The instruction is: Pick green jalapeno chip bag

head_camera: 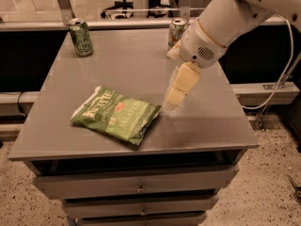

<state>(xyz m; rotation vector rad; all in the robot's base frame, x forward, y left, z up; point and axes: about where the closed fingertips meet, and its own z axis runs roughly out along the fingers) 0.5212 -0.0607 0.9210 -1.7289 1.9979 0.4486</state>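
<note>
The green jalapeno chip bag [116,114] lies flat on the grey table [122,65], near its front left, with white lettering, a small red mark and the word JALAPENO facing up. My gripper [177,96] hangs from the white arm [221,25] well above the table top, a short way to the right of the bag's right edge and apart from it. It holds nothing that I can see.
A dark green drink can [81,37] stands at the table's back left. A pale green and white can [177,31] stands at the back, partly behind my arm. Drawers [136,185] sit under the table top. A white cable [277,86] hangs at the right.
</note>
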